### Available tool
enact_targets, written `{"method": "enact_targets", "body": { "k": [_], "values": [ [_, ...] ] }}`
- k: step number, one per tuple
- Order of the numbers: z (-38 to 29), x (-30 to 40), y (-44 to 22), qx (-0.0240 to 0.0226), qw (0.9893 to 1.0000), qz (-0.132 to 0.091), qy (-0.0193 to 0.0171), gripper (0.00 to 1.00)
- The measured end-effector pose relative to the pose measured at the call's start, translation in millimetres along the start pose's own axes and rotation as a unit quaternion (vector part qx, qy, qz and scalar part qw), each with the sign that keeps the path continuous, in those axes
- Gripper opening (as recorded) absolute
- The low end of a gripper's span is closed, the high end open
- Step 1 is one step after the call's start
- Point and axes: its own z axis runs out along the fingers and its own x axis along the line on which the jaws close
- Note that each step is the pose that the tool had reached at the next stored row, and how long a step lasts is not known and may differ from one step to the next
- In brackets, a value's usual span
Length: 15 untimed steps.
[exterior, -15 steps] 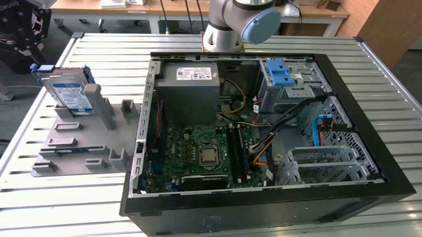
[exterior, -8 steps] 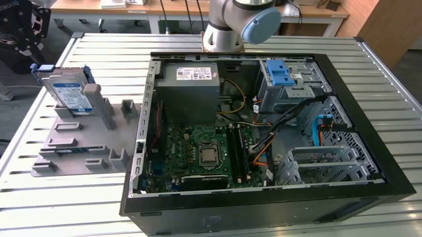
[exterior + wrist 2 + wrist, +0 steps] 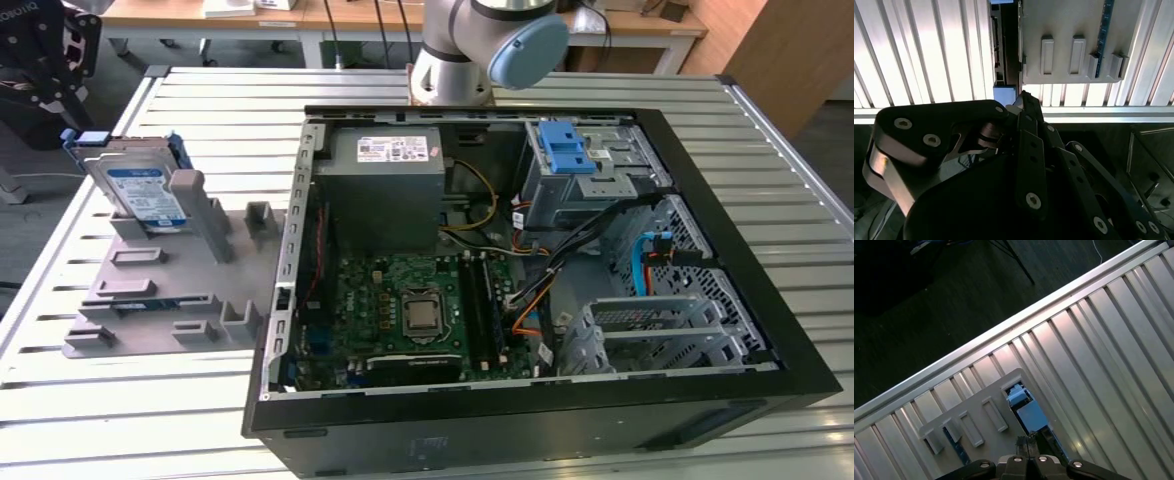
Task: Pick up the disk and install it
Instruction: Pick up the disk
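The slatted metal table point(image 3: 160, 400) carried an open computer case point(image 3: 534, 420). Beside the case, toward the exterior view's left, was a grey slotted holder point(image 3: 147, 300). The disk point(image 3: 140, 190) stood on edge in that holder. In the first wrist view it lay just beyond the gripper's point(image 3: 1027, 442) fingertips, apart from them. The gripper's fingers were drawn together at their tips, with nothing held between them.
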Motion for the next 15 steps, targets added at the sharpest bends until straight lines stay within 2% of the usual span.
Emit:
{"method": "enact_targets", "body": {
  "k": [9,15],
  "values": [
    [0.1,0.1,0.1,0.0003,0.9998,-0.022,0.0003,0.11],
    [0.4,0.1,0.1,0.0028,0.9988,-0.05,-0.0005,0.11]
  ]
}}
